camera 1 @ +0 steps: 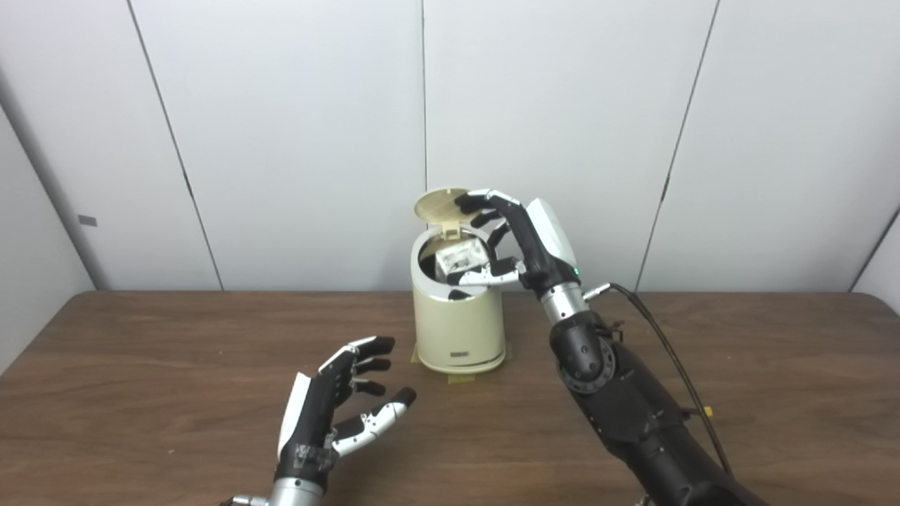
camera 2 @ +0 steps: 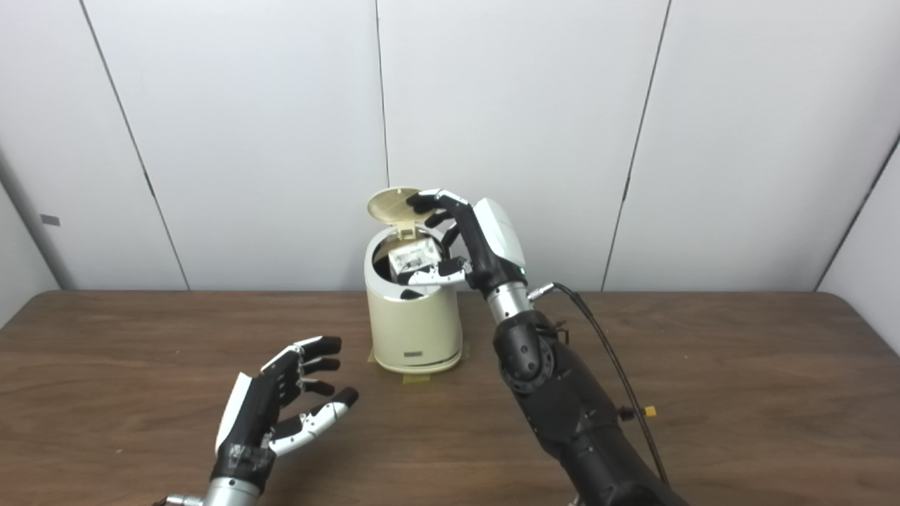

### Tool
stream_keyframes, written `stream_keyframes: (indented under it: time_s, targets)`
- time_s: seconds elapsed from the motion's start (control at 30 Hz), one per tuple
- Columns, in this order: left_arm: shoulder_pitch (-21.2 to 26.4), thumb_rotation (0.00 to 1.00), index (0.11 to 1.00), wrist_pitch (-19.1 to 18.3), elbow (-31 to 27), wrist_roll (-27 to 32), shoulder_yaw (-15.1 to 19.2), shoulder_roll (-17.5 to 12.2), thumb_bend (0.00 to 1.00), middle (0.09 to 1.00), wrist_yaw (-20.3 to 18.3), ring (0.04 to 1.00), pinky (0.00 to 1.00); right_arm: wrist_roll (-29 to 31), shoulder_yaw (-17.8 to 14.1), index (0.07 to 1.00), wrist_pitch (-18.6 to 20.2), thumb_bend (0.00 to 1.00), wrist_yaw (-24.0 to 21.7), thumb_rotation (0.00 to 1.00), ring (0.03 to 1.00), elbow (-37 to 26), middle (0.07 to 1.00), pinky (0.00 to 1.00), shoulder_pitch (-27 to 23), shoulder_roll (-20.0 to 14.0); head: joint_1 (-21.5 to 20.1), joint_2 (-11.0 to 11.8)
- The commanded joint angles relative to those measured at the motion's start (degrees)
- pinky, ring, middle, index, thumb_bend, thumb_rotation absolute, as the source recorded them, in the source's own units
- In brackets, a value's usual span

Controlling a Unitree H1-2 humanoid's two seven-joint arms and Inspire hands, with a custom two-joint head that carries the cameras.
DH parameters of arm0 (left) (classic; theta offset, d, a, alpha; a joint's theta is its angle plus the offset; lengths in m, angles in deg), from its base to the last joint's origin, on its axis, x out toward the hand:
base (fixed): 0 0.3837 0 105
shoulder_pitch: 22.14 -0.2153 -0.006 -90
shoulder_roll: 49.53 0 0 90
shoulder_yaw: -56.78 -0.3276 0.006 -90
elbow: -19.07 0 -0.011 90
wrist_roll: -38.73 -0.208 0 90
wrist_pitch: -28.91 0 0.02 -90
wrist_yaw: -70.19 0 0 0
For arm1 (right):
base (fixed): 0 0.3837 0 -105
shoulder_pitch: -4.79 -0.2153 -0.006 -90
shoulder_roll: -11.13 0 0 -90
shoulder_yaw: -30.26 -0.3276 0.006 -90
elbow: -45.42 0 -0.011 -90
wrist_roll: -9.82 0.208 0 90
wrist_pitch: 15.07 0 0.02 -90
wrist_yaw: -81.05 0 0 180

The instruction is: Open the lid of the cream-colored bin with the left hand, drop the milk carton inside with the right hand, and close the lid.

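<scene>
The cream-colored bin (camera 1: 458, 330) stands at the middle of the table with its round lid (camera 1: 439, 205) tipped up and back. A white milk carton (camera 1: 460, 258) lies tilted in the bin's mouth, partly below the rim. My right hand (camera 1: 517, 242) hovers over the opening from the right. It is open, its fingers (camera 1: 481, 202) spread, the topmost one by the lid's edge and the thumb over the front rim. My left hand (camera 1: 337, 404) is open above the table, in front of the bin and to its left, holding nothing.
The bin sits on patches of tape (camera 1: 460, 378) on the brown wooden table (camera 1: 140, 365). White wall panels stand close behind it. A black cable (camera 1: 661, 337) runs along my right forearm.
</scene>
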State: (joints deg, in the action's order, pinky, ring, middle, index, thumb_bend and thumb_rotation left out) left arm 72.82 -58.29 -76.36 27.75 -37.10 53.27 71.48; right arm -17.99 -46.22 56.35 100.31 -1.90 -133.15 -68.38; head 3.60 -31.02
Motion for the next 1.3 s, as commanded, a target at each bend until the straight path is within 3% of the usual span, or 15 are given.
stream_keyframes:
  time_s: [0.0,0.3,0.7,1.07,1.27]
  targets:
    - [1.61,0.12,0.733,0.53,-2.02,0.29,0.05,-0.05,0.62,0.775,-0.23,0.738,0.6,-0.08,-0.04,0.881,-0.43,0.88,-0.35,0.11,0.74,-1.48,0.875,0.58,-2.05,-0.36,0.06,0.0]
    - [1.79,0.11,0.734,0.9,-1.69,0.33,0.05,-0.17,0.62,0.774,-0.23,0.738,0.6,-0.29,-0.11,0.882,-1.39,0.88,0.33,0.13,0.745,-0.67,0.879,0.6,-2.22,-0.27,-0.04,0.03]
    - [2.1,0.12,0.734,1.37,-1.11,0.37,0.04,-0.29,0.62,0.769,-0.21,0.724,0.59,-0.34,-0.68,0.817,-6.01,0.86,2.69,0.08,0.65,-1.27,0.815,0.52,-1.5,-0.65,-0.23,0.26]
    - [2.33,0.1,0.738,1.54,-0.41,1.03,0.13,-0.42,0.61,0.774,-0.44,0.73,0.59,2.8,-1.87,0.777,-8.33,0.83,2.76,0.03,0.591,-14.19,0.765,0.44,4.22,-3.3,-0.52,0.62]
    - [2.37,0.11,0.734,2.14,-0.01,0.78,-0.08,-0.77,0.62,0.773,-0.26,0.729,0.6,5.46,-0.85,0.747,-8.34,0.8,6.66,0.03,0.523,-21.99,0.711,0.39,8.36,-5.45,-0.4,0.67]
